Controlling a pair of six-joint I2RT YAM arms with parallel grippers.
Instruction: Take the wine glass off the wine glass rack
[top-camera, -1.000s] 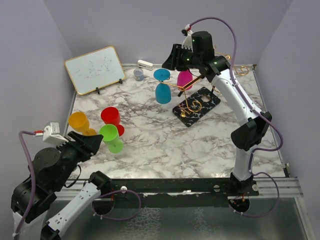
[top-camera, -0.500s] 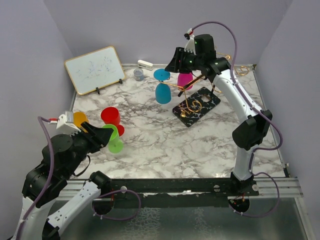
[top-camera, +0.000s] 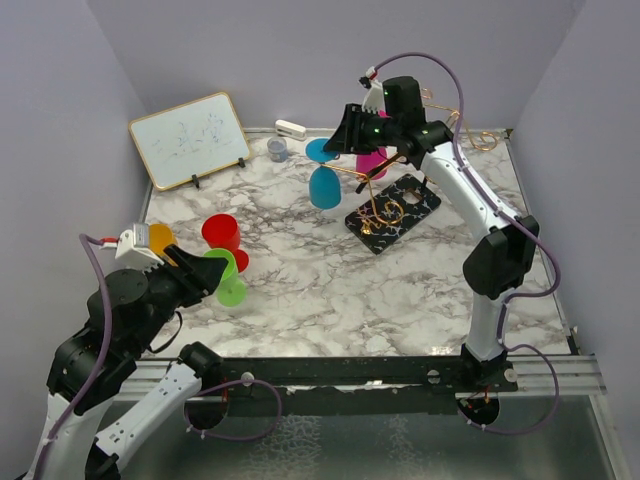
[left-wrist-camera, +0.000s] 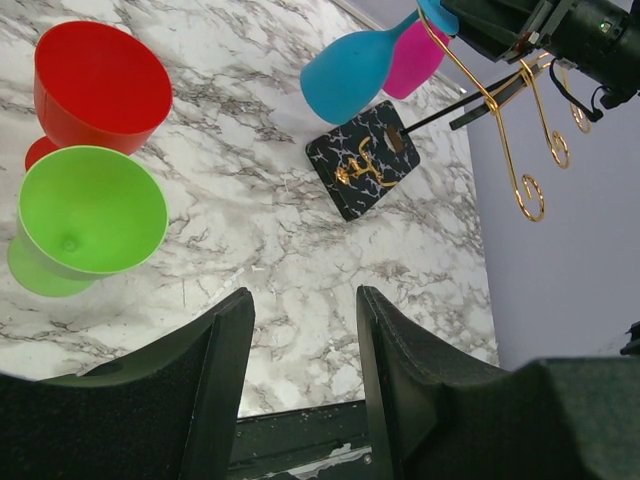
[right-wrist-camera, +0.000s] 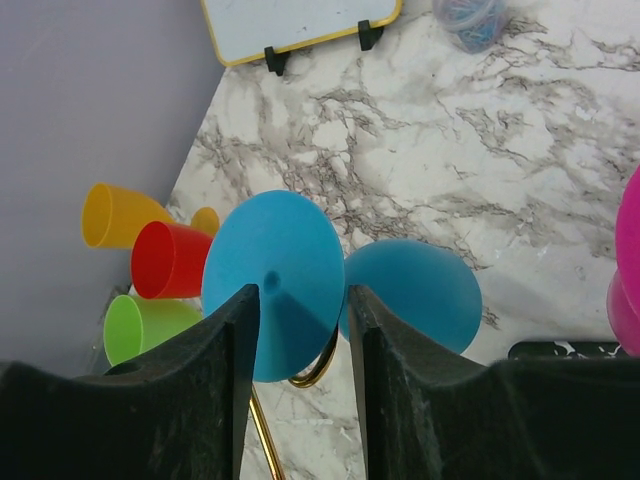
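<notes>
The marble table (top-camera: 300, 300) is closed in by lilac walls on the left, back and right, with a black rail along its near edge. The middle and the near right of the top lie open; the clutter keeps to the left side and the back.

The wine glass rack (top-camera: 393, 213) stands right of centre towards the back, its black patterned base flat on the marble. A blue wine glass (top-camera: 325, 187) hangs from one gold arm, round foot uppermost and bowl below, with a pink glass (top-camera: 370, 160) hung just beside it.

The right gripper (right-wrist-camera: 303, 310) is up at the blue foot with its fingers spread, the disc lying between them. Whether the pads actually touch the rim I cannot tell, as one finger covers the disc's edge.

The left gripper (left-wrist-camera: 300, 320) hovers released, grasping nothing, over the near left of the table beside a green glass (left-wrist-camera: 90, 210). A red glass (left-wrist-camera: 100, 85) stands touching the green one, both upright with bare insides showing. An orange glass (top-camera: 158, 240) sits close by the left wall.

At the back left a whiteboard (top-camera: 190, 138) leans on its stand. Right of it a small clear jar (right-wrist-camera: 470, 15) holds blue bits, perhaps clips.
</notes>
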